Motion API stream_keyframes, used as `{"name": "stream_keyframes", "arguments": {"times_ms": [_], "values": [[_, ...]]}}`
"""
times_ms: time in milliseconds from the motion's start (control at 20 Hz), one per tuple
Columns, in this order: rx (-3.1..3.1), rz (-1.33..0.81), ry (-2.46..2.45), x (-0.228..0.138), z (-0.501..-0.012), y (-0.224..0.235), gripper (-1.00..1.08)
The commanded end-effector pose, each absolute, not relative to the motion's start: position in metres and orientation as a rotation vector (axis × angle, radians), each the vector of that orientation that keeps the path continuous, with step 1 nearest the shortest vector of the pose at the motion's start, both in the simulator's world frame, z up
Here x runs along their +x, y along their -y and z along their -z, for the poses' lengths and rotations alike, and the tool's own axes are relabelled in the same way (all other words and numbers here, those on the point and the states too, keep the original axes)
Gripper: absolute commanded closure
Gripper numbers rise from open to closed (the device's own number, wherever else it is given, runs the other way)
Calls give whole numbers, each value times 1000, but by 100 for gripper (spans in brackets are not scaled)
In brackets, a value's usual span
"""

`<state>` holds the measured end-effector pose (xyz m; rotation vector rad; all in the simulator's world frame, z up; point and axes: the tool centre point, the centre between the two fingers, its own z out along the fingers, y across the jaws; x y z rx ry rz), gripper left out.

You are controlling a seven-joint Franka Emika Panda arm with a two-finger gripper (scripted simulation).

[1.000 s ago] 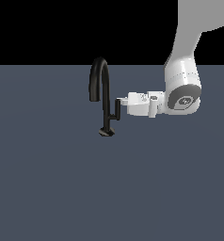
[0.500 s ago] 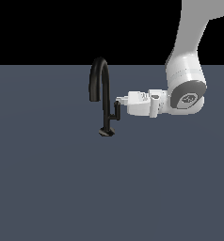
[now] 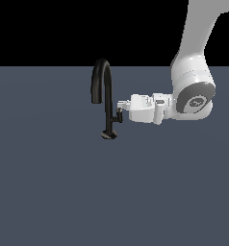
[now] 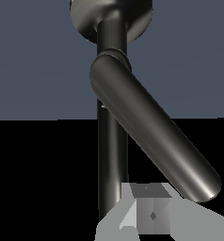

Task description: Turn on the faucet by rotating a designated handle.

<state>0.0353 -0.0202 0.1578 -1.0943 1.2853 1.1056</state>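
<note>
From the wrist view, the nearest thing is a pale grey block of the hand (image 4: 154, 214), and right ahead of it the handle (image 4: 151, 136) runs as a thick dark rod slanting away from the faucet (image 4: 111, 155) stem, with the flared base beyond. Only part of the hand shows here, so the finger spread cannot be read from this view.

In the exterior view the hand (image 3: 120, 111) reaches in level from the arm on the exterior view's right, and its tip meets the handle (image 3: 119, 115), the short rod just beside the stem of the faucet (image 3: 107, 98), low down and a little above the base. The fingertips, pale against the dark rod, are too small to tell whether they are spread, pressed together or pinching it; contact with the handle looks likely, a firm grip cannot be confirmed.

The step in hand seems to be swinging the handle about the stem. To do it well, the push should follow an arc centred on the stem, keeping the tip on the rod and not on the stem itself, so the contact does not slip off as the rod turns. The faucet stands on the grey desk (image 3: 49, 192), its arched spout curving away from the hand
</note>
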Motion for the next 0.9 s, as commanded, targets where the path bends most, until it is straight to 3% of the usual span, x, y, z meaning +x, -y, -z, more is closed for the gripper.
{"name": "stream_keyframes", "arguments": {"times_ms": [0,200,300,850], "values": [[-1085,-1127,-1297,19,-145,18,108],[-1084,-1129,-1297,4,-139,16,108],[-1095,-1109,-1283,15,-150,17,108],[-1085,-1129,-1297,-17,-85,13,108]]}}
